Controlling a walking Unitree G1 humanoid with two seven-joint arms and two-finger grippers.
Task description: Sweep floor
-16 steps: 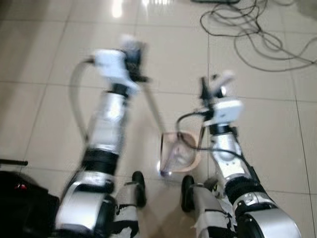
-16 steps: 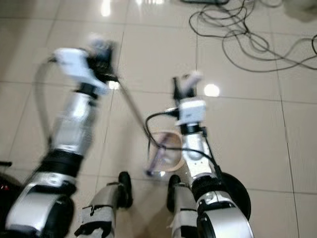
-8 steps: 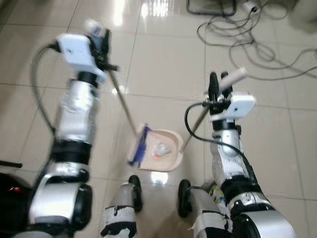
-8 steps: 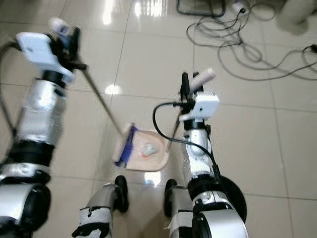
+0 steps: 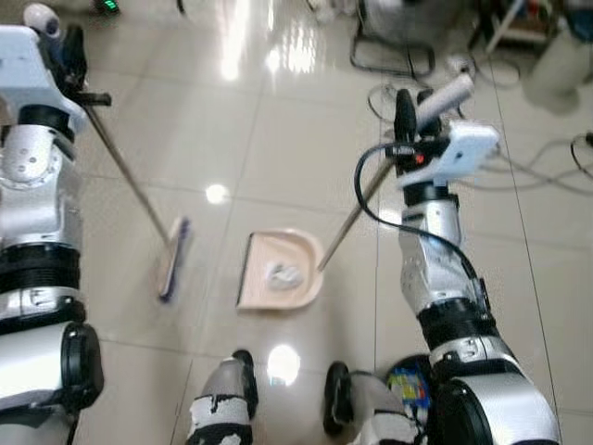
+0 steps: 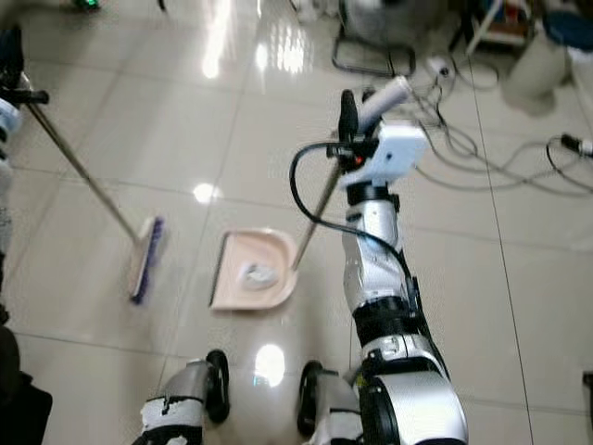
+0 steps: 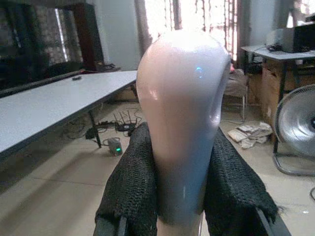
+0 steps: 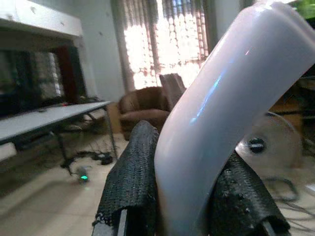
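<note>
Pale pink plastic dustpan (image 5: 281, 270) is held just above the tiled floor (image 5: 519, 269) just ahead of my feet, a small crumpled scrap (image 5: 285, 274) inside it. Its long handle (image 5: 352, 218) rises to my right gripper (image 5: 414, 104), whose black fingers (image 8: 133, 182) are clamped on the smooth curved grip. Broom (image 5: 172, 257) head hangs just above the tile just left of the pan, apart from it; the thin metal pole (image 5: 125, 173) runs up to my left gripper (image 5: 63, 48), fingers (image 7: 130, 182) closed round the rounded knob. Judgement: both tools are light and stiff, but the glossy grips look slippery, so held at the very top the broom head may twist. Loose cables (image 5: 547, 167) lie well beyond.
</note>
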